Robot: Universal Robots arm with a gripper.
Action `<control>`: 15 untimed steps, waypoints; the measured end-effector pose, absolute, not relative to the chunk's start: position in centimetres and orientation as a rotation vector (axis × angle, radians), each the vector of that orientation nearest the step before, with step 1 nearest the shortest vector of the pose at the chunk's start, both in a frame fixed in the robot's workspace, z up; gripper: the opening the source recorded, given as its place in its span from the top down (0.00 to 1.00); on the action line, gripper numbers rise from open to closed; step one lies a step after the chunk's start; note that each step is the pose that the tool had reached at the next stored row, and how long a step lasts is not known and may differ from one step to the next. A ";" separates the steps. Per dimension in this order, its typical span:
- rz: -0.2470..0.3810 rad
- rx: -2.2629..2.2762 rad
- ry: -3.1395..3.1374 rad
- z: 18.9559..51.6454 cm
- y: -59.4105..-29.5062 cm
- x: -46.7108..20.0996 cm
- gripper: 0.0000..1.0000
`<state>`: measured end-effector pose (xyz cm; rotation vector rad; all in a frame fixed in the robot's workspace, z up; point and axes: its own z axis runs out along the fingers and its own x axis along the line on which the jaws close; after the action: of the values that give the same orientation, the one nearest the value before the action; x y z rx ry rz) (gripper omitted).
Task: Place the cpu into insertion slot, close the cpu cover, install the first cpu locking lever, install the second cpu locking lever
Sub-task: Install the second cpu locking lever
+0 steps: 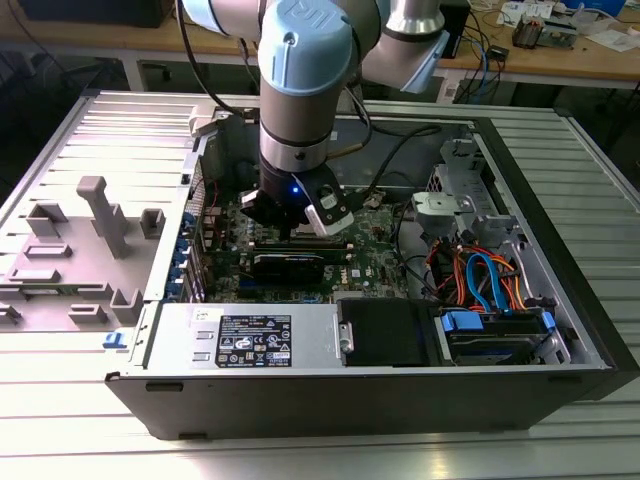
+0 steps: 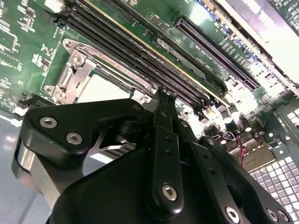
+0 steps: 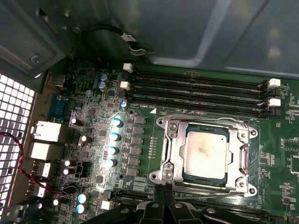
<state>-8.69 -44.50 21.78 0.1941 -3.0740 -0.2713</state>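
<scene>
In the first wrist view the cpu (image 3: 205, 153) lies flat in the insertion slot (image 3: 158, 176), pale silver face up. The cpu cover (image 3: 174, 140) lies down around it, its cut-out framing the chip. A thin lever rod (image 3: 210, 190) runs along the socket edge nearest my fingers. My gripper (image 3: 164, 196) is shut, its fingertips together right at that edge, with nothing visibly between them. In the second wrist view the gripper (image 2: 161, 95) reaches over the socket, where part of the cpu (image 2: 100, 88) and the cover (image 2: 70, 70) show. In the exterior view the gripper (image 1: 290, 228) hangs low inside the open computer case.
Long black memory slots (image 3: 201, 88) run just beyond the socket. Capacitors (image 3: 114, 135) and rear ports (image 3: 44, 130) stand to one side. A black card (image 1: 290, 265), the power supply (image 1: 250, 340) and a drive bay with cables (image 1: 480, 280) crowd the case. Grey fixtures (image 1: 100, 215) stand outside.
</scene>
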 end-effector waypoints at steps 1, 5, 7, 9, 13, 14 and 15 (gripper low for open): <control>-0.271 0.194 -3.074 21.7 -44.5 -8.7 0.89; -0.271 0.194 -3.074 21.4 -44.3 -8.7 0.89; -0.271 0.194 -3.074 21.4 -44.3 -8.8 0.89; -0.271 0.194 -3.074 21.3 -44.3 -8.8 0.89; -0.272 0.194 -3.074 21.2 -44.3 -9.0 0.89; -0.272 0.194 -3.074 21.1 -44.3 -9.0 0.89; -0.272 0.194 -3.074 21.0 -44.3 -9.0 0.89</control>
<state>-9.03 -44.28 21.03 0.1942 -3.0739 -0.2725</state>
